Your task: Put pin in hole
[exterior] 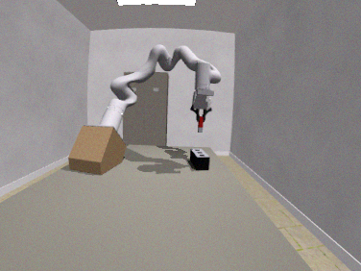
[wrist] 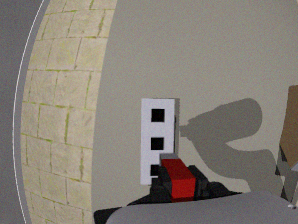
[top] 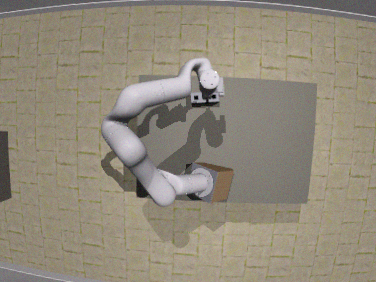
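My gripper is shut on the pin, holding it upright with the red end at the fingers and the pale end hanging below. It hangs well above the dark block, which stands on the grey mat. In the wrist view the pin's red end sits between the fingers, above the block's pale top, where two square holes show clearly and the third is partly hidden by the pin. In the overhead view the gripper hides the pin and part of the block.
A brown box-shaped base holds the arm at the left of the mat. Grey walls close in on both sides, and a door stands behind the arm.
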You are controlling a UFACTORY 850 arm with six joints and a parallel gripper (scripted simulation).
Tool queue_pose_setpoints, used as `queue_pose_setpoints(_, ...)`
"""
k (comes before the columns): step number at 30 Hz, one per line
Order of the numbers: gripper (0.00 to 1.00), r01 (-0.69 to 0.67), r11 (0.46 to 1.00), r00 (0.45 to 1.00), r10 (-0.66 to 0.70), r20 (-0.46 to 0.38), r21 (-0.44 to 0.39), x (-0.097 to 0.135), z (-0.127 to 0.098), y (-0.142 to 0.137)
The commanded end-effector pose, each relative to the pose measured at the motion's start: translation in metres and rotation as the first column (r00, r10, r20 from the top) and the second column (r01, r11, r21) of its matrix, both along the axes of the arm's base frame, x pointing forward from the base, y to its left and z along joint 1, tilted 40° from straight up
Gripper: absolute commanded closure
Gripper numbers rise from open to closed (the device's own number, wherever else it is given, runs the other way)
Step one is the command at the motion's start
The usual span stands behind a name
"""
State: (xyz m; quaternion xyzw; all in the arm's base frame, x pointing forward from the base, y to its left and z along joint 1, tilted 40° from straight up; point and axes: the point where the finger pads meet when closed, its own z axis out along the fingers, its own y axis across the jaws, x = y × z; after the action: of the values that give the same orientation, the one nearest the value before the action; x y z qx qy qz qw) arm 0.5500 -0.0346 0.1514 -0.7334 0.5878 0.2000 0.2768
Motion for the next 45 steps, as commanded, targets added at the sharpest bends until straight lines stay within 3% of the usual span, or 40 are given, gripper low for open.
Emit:
queue_pose_setpoints(1, 1.00, 0.001, 1.000, 1.000, -0.001, 0.006, 0.002, 0.005, -0.053, 0.044)
queue_pose_setpoints(3, 1.00, 0.001, 1.000, 1.000, -0.001, 0.006, 0.002, 0.006, -0.065, 0.055)
queue_pose_setpoints(12, 1.00, 0.001, 1.000, 1.000, -0.001, 0.006, 0.002, 0.006, -0.065, 0.055)
queue_pose_setpoints(13, 1.00, 0.000, 1.000, 1.000, 0.000, 0.000, 0.000, 0.007, -0.080, 0.068)
queue_pose_setpoints(45, 1.00, 0.000, 1.000, 1.000, 0.000, 0.000, 0.000, 0.007, -0.080, 0.067)
